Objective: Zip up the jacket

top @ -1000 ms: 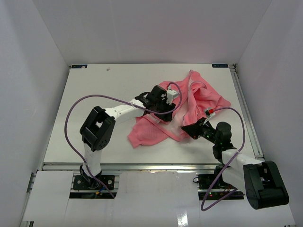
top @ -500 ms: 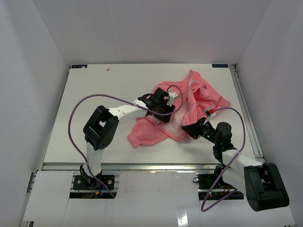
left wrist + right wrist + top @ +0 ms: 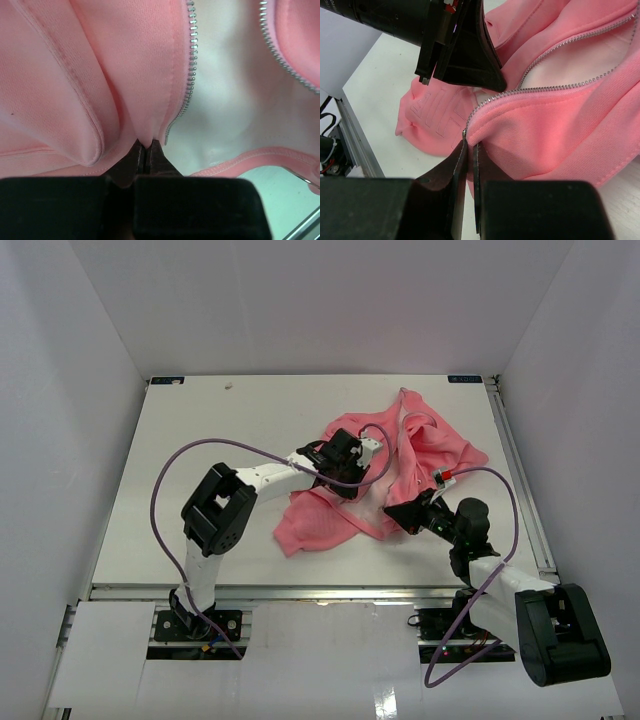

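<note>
The salmon-pink jacket lies crumpled right of the table's middle, its front open. In the left wrist view my left gripper is shut on a fold of the jacket just beside one row of zipper teeth; the other row runs apart at the upper right. My right gripper is shut on the jacket's hem at the lower end of a zipper row. From above, the left gripper and the right gripper hold the jacket near its middle, close together.
The white table is walled on three sides. Purple cables loop over both arms. A metal rail runs along the table's right edge. The left gripper's black body hangs just beyond the right fingers.
The left gripper has closed on the jacket's fold. Its arm shifted slightly right, and the jacket's near-left part has bunched up a little. The right arm has not moved.
</note>
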You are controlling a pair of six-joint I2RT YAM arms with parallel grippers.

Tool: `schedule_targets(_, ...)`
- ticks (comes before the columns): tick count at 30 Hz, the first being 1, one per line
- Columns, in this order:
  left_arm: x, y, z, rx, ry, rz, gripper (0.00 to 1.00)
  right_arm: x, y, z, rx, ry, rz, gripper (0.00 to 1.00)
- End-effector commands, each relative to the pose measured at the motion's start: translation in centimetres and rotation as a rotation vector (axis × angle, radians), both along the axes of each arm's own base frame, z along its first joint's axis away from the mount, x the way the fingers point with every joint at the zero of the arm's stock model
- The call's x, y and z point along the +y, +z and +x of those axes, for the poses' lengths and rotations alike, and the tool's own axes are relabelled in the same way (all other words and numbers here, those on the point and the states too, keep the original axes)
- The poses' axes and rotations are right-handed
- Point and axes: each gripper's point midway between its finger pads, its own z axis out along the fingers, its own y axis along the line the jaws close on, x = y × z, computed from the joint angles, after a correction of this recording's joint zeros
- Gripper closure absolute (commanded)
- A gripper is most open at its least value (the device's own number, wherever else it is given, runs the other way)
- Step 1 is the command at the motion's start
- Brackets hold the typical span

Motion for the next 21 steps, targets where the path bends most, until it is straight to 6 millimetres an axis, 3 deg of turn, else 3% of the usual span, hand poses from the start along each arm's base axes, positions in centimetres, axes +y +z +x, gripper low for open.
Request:
schedule_targets(1,-2.2,3.6,-1.2,-0.02,-0.094,-0.139,1.0,0.1,1.0,0.6,-0.055,-0.005,0.006,0.92)
schedule_targets(6,-1.5,7.0,-0.2,-0.065,-0.066,-0.256,1.0,0.9,1.8,0.3,-0.087,0.048,0.057,0.92)
schedule_targets(9,-1.1,9.0,-0.9,-0.057,-0.106,-0.388,1.0,1.6,2.2,-0.1,-0.114,0.098,0.079,0.92)
schedule_targets(13,-0.8,11.8,-1.0,-0.09,-0.148,-0.551,1.0,1.9,4.3,-0.9,-0.244,0.121,0.118,0.92)
schedule_targets(21,0.1,16.7,-4.9,-0.135,-0.33,-0.817,1.0,3.4,6.2,-1.3,-0.315,0.28,0.127,0.92)
